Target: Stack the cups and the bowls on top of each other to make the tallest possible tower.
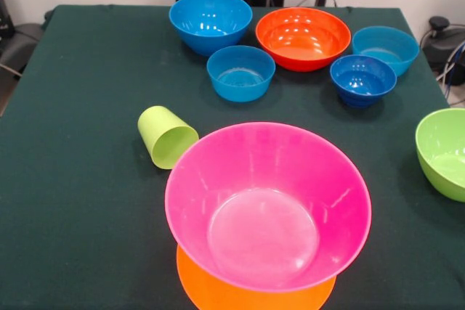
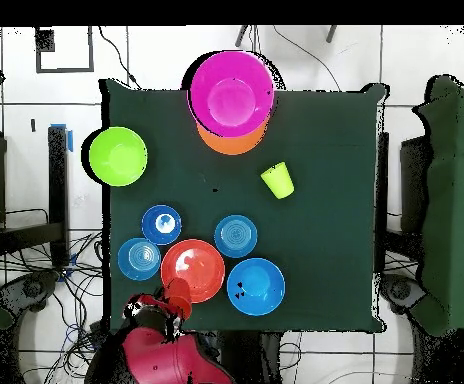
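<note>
Dark green table, square, bearing nine plastic items. Tower: pink bowl, large, upright, seated on an inverted light-orange bowl at the table's near edge in the front view; only the orange rim shows beneath it. Lime-green cup: lying on its side just beside the pink bowl, mouth turned toward the camera, not touching the stack as far as can be seen. Lime-green bowl: upright, apart at the right edge of the front view, overhanging the table's side in the overhead view. Far cluster, all upright: medium blue bowl; red-orange bowl next to it; small blue bowl in front of those two; small dark-blue bowl; small light-blue bowl behind that. Gripper: red arm end showing in the overhead view over the edge of the red-orange bowl; it is clenched.
</note>
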You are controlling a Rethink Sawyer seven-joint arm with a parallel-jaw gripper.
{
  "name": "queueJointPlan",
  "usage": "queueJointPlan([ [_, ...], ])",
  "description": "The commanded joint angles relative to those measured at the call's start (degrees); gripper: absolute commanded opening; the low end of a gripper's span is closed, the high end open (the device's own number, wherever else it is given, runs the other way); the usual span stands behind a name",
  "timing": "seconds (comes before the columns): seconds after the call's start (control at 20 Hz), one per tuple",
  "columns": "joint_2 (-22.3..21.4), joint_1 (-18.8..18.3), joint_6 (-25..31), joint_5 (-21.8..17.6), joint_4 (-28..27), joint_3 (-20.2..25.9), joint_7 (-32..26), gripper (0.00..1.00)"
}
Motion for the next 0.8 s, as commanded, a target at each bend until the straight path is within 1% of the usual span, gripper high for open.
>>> queueJointPlan([
  [0.05,4.09,-3.65,2.14,-7.12,-8.03,6.41,-6.81,0.00],
  [0.2,7.58,-4.18,1.36,-9.37,-12.07,6.06,-6.86,0.00],
  [0.35,10.05,-4.56,1.52,-11.18,-15.53,5.98,-6.46,0.00],
  [0.6,12.76,-5.92,3.73,-12.86,-19.85,6.80,-6.74,0.00],
  [0.8,14.50,-7.77,6.09,-13.81,-23.13,8.08,-7.83,0.00],
])
